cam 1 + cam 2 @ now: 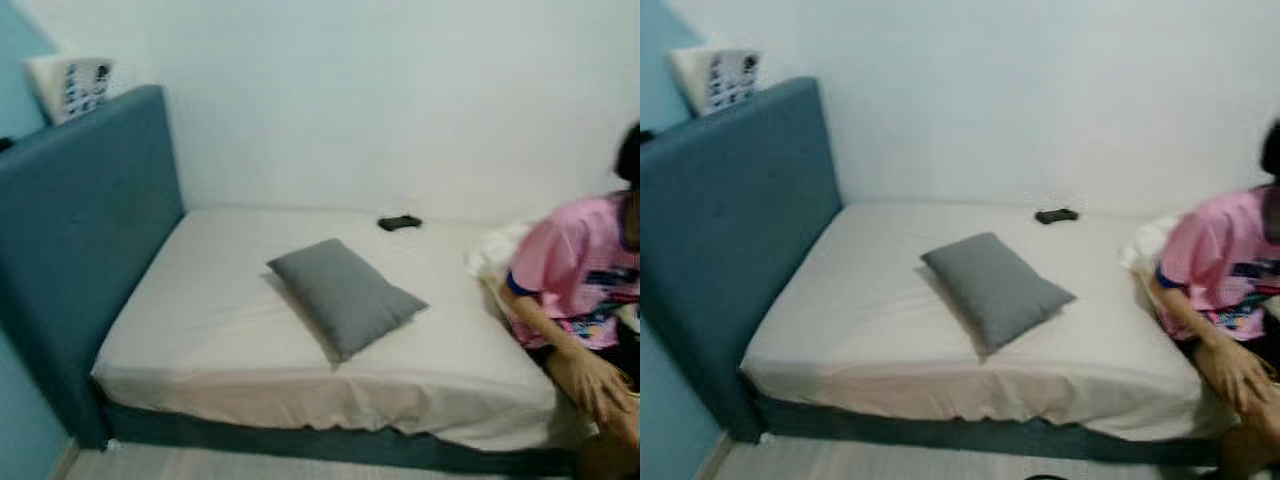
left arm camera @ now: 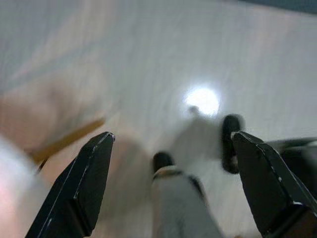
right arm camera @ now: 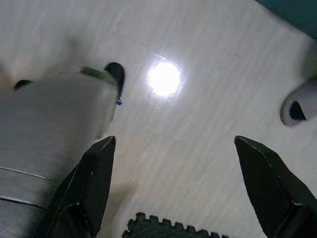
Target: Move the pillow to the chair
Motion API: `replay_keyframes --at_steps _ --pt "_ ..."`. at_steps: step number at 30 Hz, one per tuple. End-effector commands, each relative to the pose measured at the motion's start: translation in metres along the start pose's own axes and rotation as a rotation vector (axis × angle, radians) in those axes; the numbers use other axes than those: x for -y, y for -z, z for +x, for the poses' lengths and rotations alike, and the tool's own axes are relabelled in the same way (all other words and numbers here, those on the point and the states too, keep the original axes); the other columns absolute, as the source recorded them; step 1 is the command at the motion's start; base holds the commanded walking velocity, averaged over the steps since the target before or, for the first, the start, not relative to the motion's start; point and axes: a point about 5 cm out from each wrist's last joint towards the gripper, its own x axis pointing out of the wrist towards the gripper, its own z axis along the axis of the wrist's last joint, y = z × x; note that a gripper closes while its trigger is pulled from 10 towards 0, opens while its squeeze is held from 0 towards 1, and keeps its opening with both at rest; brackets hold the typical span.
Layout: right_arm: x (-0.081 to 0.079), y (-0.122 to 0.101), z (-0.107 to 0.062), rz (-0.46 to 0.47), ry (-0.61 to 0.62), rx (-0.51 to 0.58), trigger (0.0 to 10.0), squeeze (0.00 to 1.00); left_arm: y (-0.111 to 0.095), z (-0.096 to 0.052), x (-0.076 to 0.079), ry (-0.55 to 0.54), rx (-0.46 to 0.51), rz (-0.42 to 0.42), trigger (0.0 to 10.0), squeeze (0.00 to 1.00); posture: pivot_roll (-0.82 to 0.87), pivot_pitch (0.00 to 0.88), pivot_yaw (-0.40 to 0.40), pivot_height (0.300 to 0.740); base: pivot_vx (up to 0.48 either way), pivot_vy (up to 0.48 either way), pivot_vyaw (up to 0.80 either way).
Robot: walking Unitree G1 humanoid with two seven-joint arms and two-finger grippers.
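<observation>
A gray pillow (image 1: 345, 295), rectangular and soft with pinched corners, lay flat and slightly askew near the middle of the bed (image 1: 220, 330). The bed wore a smooth off-white sheet over a low base upholstered in teal fabric, and a tall padded teal headboard (image 1: 85, 230) rose at its left end. On top of the headboard stood a white patterned box (image 1: 72, 85), leaning against the wall. Beyond the pillow, close to the plain white wall, a small black object (image 1: 399, 222) rested on the sheet; its kind could not be told. A person in a pink printed shirt (image 1: 580, 270) sat at the bed's right end, one hand (image 1: 600, 385) lowered past the mattress edge.

The left gripper (image 2: 171, 183) hung over pale glossy floor, its two tapered black fingers spread wide apart with nothing between them. The right gripper (image 3: 173, 186) hung likewise over the floor, fingers apart, beside a dark toothed mat edge (image 3: 168, 228).
</observation>
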Motion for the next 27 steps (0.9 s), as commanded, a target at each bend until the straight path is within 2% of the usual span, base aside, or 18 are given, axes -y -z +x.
replay_keyframes --at_steps 1,5,27 --pt "-0.003 0.0001 0.0003 0.012 -0.004 0.001 10.0 0.0 0.0127 -0.0029 -0.0028 -0.005 -0.039 -0.007 10.0 0.0 0.0 0.011 -0.043 0.74 0.0 0.0 -0.73" --pt "-0.002 -0.0007 0.0002 0.023 0.006 0.011 10.0 0.0 0.0125 -0.0029 -0.0024 -0.001 -0.037 -0.008 10.0 0.0 0.0 0.013 -0.045 0.74 0.0 0.0 -0.75" --pt "-0.0004 -0.004 0.0002 0.01 0.016 0.028 10.0 0.0 0.0102 -0.0023 -0.0019 0.021 -0.036 0.004 10.0 0.0 0.0 0.0 -0.046 0.74 0.363 0.0 0.0"
